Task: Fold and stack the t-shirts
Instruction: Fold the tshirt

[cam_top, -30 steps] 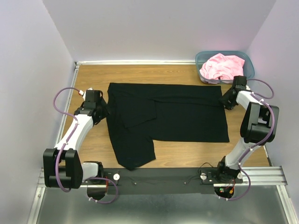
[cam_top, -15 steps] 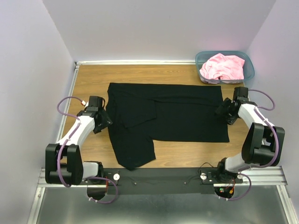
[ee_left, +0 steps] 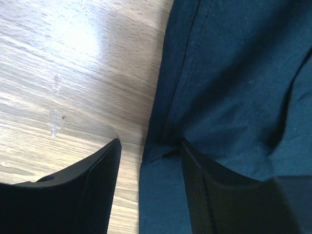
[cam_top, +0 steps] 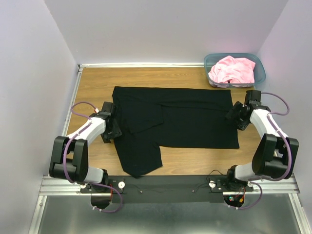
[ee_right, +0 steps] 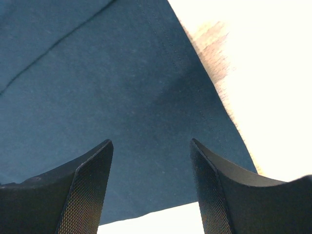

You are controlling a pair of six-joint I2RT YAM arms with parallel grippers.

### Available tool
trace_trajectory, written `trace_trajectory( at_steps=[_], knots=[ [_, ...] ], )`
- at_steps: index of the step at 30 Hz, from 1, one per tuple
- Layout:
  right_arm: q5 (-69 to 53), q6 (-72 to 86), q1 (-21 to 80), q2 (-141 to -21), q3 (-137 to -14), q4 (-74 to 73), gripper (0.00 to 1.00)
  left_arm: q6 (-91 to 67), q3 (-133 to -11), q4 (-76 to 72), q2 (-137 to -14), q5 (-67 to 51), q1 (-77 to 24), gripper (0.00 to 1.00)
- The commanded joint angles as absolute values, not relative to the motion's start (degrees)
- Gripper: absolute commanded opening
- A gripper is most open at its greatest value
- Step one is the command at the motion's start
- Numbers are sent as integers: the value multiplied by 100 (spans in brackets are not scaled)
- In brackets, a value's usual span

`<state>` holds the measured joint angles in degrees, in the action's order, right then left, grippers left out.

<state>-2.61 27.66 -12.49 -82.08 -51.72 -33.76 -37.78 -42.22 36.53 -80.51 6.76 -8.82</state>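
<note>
Step in hand, as judged: taking the black shirt (cam_top: 185, 117) by both side edges for the next fold.

Left gripper (ee_left: 149, 146): jaws spread. They straddle the shirt's edge, the outer finger over bare table (cam_top: 92, 80) and the inner finger over cloth. A seam runs forward from between them.

Right gripper (ee_right: 151, 144): jaws spread. There is cloth beneath and ahead of both fingers, and the edge slants away just outside the outer finger.

Whether either set of fingertips touches the cloth cannot be told from the wrist views.

Pink shirt (cam_top: 233, 69): bunched in the bin (cam_top: 260, 73), beyond the right gripper, untouched.

Recommendations:
- The left gripper should come down until the lower finger slides under the edge, then close on a single layer.
- The right gripper sits inside the edge. It should move outward to span it, or it will only pinch a ridge.
- Both should lift together and evenly, keeping the cloth taut so the sleeve fold already laid is not dragged.
</note>
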Motion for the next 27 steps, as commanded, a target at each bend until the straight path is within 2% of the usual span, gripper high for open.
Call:
trace_trajectory(
  at_steps=[1,8,16,20,21,22,23,24,27],
  knots=[
    [-185,2681,-1301,-8025,-5458,-3621,72,-3823,-4403,3972,-8016,878,-932,59],
    [-237,2716,-1301,-7981,-5414,-3621,72,-3771,-4500,4017,-8314,1204,-932,56],
    [228,2540,-1301,-7884,-5379,-3656,74,-3744,-4439,3736,-8560,853,-1125,46],
    [282,2777,-1309,-7884,-5326,-3779,77,-3753,-4246,3490,-8648,511,-1222,26],
    [264,2838,-1301,-7892,-5309,-3823,79,-3736,-4176,3446,-8640,449,-1213,16],
    [264,2969,-1301,-7927,-5309,-3945,83,-3701,-4131,3350,-8605,370,-1213,9],
    [281,2988,-1309,-7945,-5335,-4033,91,-3657,-4105,3296,-8578,317,-1213,3],
    [325,2988,-1301,-7998,-5378,-4121,100,-3630,-4078,3252,-8552,282,-1213,0],
    [711,2936,-1310,-8261,-5633,-4840,100,-3604,-4078,3086,-8438,238,-1187,0]
  ],
)
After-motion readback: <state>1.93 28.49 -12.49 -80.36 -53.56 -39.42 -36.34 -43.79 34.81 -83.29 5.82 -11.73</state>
